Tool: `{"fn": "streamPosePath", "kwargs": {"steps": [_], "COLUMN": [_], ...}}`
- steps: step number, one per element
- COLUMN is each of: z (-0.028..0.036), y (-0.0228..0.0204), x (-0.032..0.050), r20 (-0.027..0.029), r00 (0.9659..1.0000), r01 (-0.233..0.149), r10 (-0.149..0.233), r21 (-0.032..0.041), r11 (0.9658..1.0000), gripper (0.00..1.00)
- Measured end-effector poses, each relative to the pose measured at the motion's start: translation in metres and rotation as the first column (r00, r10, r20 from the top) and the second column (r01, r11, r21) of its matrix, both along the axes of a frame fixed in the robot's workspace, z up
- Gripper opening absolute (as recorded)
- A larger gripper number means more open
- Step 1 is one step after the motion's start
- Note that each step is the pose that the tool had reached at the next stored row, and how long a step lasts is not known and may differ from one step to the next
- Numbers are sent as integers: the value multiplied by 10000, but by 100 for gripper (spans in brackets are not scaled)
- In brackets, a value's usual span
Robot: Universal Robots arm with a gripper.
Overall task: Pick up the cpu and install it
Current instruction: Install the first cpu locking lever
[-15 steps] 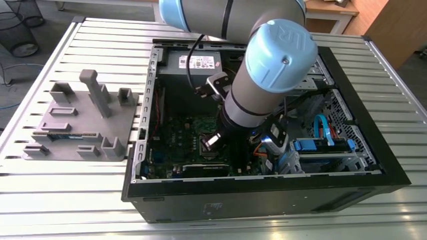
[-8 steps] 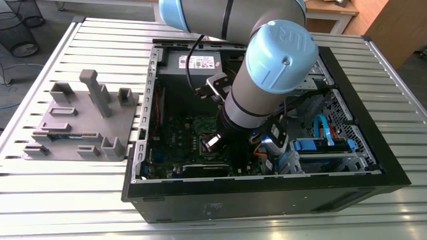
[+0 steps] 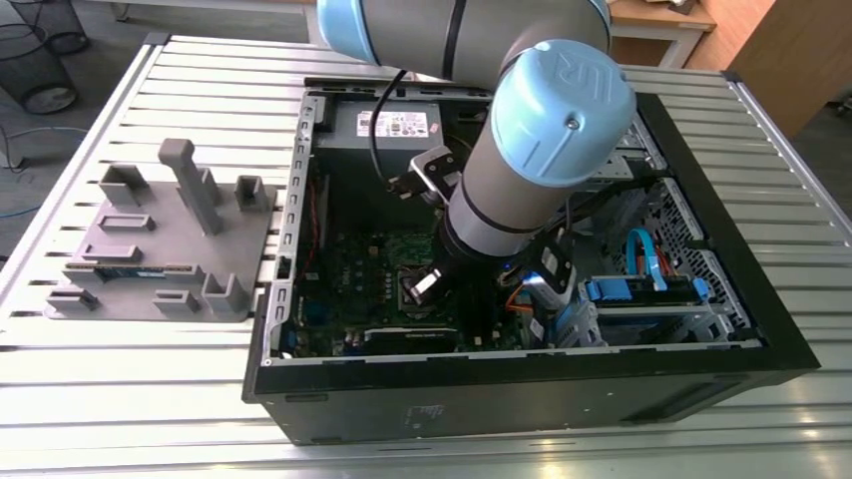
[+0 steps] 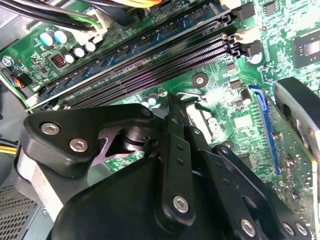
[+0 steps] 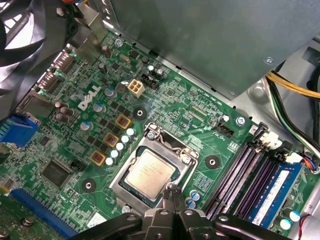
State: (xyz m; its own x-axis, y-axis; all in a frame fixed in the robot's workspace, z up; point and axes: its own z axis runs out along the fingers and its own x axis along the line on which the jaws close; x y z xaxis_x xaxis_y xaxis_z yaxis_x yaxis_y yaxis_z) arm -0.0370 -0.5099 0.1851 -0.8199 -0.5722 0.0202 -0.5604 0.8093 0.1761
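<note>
First wrist view puts the cpu (image 5: 150, 175) flat in its socket on the green motherboard (image 5: 170, 95), well in from the board's edges, with the silver socket frame (image 5: 127, 161) around it and the dark memory slots (image 5: 239, 176) near one side. It reads as a light, stiff little plate. The bright metal lid looks slick and gives no lip to catch, while the pale rim is thin, so I would judge the only sound hold to be on 2 opposite edges of that rim, kept level. The underside and the socket contacts beneath it are likely the fragile part, so a tilt or a scrape would cost more than a drop. The gripper (image 5: 173, 192) hangs just above the board at the cpu's near edge. Its 2 fingers (image 5: 169, 196) are drawn together with hardly a slit between them, and nothing is held. The tips sit just beside the chip's rim, over the frame; whether they touch metal I cannot tell. In the second wrist view the same closed fingers run as 1 dark bar toward the socket. In the exterior view the arm (image 3: 533, 170) reaches down into the open computer case (image 3: 533, 371) — over the middle of the board.
</note>
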Motion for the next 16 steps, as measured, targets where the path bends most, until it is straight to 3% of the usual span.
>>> {"fn": "streamPosePath", "kwargs": {"steps": [8, 16], "z": [-2, 2], "y": [-5, -5], "x": [66, 51], "r20": [3, 14], "r00": [10000, 10000], "r01": [-85, -88], "r10": [85, 88], "r21": [6, 31], "r11": [10000, 10000], "gripper": [11, 11]}}
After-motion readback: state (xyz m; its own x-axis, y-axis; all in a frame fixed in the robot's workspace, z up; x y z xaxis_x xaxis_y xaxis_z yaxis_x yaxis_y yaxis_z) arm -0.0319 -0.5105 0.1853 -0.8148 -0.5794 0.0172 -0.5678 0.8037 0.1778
